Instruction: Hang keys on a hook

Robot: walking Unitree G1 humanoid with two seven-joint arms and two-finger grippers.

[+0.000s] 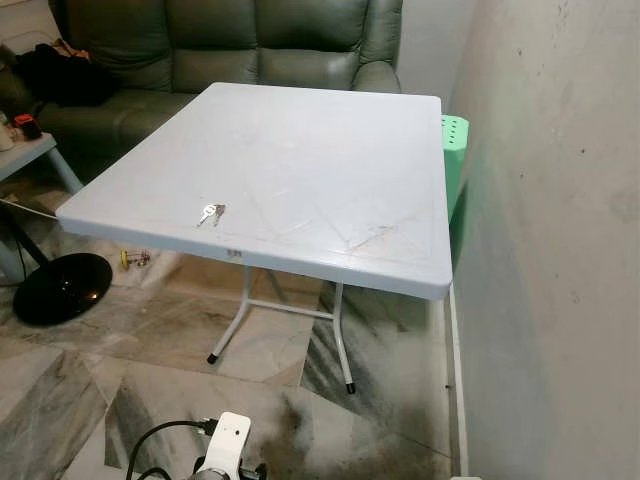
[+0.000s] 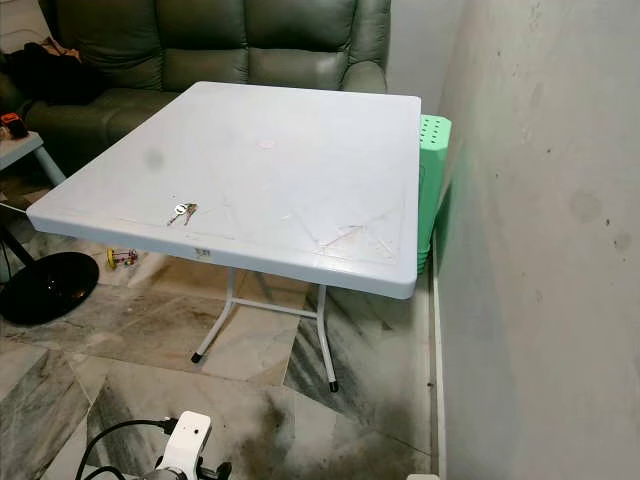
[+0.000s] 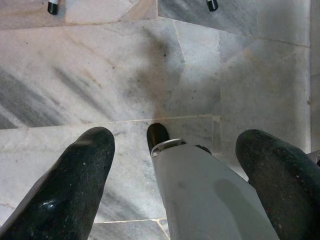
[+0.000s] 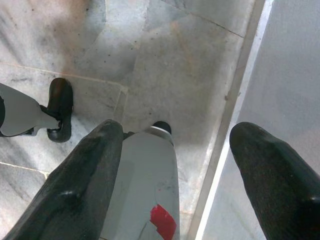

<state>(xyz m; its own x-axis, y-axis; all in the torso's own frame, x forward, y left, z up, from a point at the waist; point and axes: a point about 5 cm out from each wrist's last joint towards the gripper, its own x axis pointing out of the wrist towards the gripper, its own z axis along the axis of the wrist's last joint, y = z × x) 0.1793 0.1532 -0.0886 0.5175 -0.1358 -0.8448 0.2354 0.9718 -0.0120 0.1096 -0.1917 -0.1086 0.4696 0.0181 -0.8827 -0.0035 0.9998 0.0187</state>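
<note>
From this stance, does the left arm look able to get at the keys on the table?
Probably not yet: the keys lie near the table's front edge, while the left tool hangs open, pointing at the floor.

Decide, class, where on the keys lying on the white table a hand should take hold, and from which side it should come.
Grip the keys at the ring end where the bunch is thickest, coming down from above. They lie flat near the table's front edge, so a side approach finds little to pinch; which end holds the ring is too small to tell. The left hand and right hand both hang open over the floor.
</note>
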